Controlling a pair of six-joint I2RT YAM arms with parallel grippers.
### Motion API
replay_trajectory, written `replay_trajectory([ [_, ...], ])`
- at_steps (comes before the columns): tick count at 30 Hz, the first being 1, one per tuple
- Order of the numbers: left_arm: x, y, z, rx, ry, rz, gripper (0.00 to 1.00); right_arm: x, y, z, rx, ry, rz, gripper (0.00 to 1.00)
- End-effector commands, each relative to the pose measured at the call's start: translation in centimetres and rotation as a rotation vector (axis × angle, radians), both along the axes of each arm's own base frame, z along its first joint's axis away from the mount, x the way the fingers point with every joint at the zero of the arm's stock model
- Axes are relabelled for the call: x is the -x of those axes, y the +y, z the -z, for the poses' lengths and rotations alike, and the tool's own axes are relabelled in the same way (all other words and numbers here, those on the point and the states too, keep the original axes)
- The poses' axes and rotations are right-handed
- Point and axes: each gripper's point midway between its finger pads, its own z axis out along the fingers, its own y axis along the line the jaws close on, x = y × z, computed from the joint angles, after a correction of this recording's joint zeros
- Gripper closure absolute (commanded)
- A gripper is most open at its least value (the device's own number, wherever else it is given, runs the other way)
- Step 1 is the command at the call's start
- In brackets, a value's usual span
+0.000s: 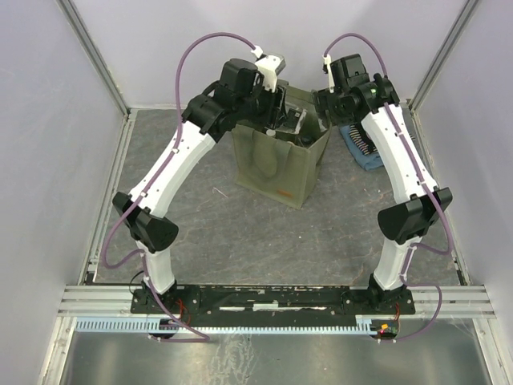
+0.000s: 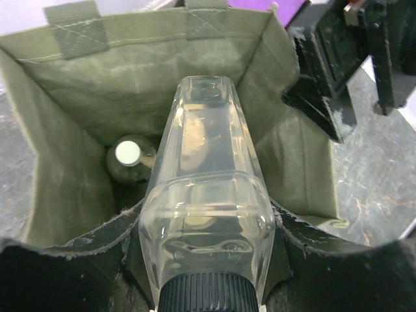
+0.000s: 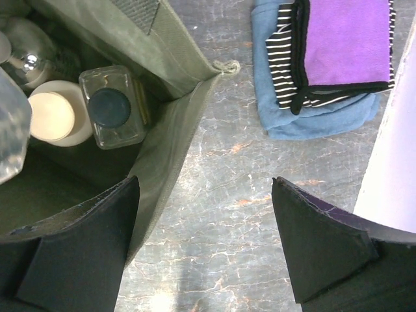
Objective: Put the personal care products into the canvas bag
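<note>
The clear rectangular bottle (image 2: pixel 208 195), dark-capped, sits clamped in the left claw (image 2: pixel 208 234), pointing down into the open olive canvas bag (image 2: pixel 65 130). The right claw (image 3: pixel 203 214) hangs spread apart astride the bag's side wall.

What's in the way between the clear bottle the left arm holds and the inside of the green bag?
Nothing visible. The clear bottle hangs over the open mouth of the canvas bag; a round container already inside sits off to one side, and the right fingers stand at the rim.
</note>
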Motion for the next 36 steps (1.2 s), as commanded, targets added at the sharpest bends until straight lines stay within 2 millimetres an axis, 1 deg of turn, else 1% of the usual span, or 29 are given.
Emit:
replay_trajectory([
  [1,2.3,-1.7,-11.9,0.269,-0.23,0.134,0.97,-0.3,-2.0,-0.8,0.053,-0.024,0.083,0.1],
  [6,3.7,-3.2,-10.7,0.312,-0.122,0.214,0.97,-0.3,-2.6,-0.7,0.056,-0.021,0.105,0.1],
  [9,4.3,-3.7,-9.7,0.315,-0.057,0.24,0.97,-0.5,-2.8,-0.4,0.061,-0.012,0.11,0.1],
  [11,4.3,-3.6,-8.5,0.291,-0.016,0.231,0.97,-0.6,-2.8,-0.2,0.062,-0.009,0.111,0.1],
  [16,3.7,-3.1,-4.4,0.192,0.078,0.183,0.97,-0.8,-2.9,-0.2,0.062,-0.01,0.117,0.1],
  [23,3.0,-3.0,-0.9,0.117,0.142,0.164,0.97,-1.3,-3.0,-0.9,0.054,-0.04,0.125,0.1],
  [27,2.8,-3.9,0.2,0.118,0.173,0.192,0.97,-1.6,-2.9,-1.4,0.049,-0.062,0.125,0.1],
  [32,2.7,-4.9,0.4,0.139,0.194,0.227,0.97,-1.8,-2.9,-0.6,0.058,-0.044,0.124,0.1],
  [36,2.8,-5.3,1.7,0.125,0.236,0.238,0.97,-2.2,-2.9,-0.2,0.064,-0.037,0.121,0.1],
])
